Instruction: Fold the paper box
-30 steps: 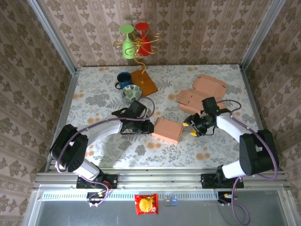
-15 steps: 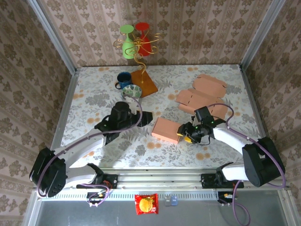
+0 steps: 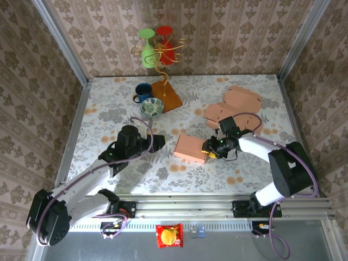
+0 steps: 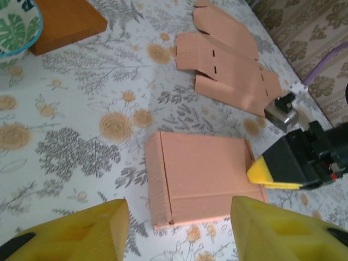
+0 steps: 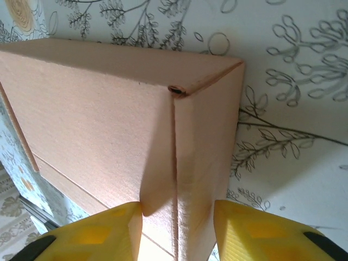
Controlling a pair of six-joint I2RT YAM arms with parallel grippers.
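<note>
Now | paper box [image 4: 201,176] end between right fingers [image 5: 103,228], grip unclear; left fingers [image 4: 81,228] apart, nearby

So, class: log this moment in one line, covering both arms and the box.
left gripper: open, clear of paper box | right gripper: jaws astride its end, grip unclear

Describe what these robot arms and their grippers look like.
The left arm and right arm have white links, bulky black joints and a looping purple cable each. The left gripper and right gripper are black with two blocky yellow fingers.
</note>
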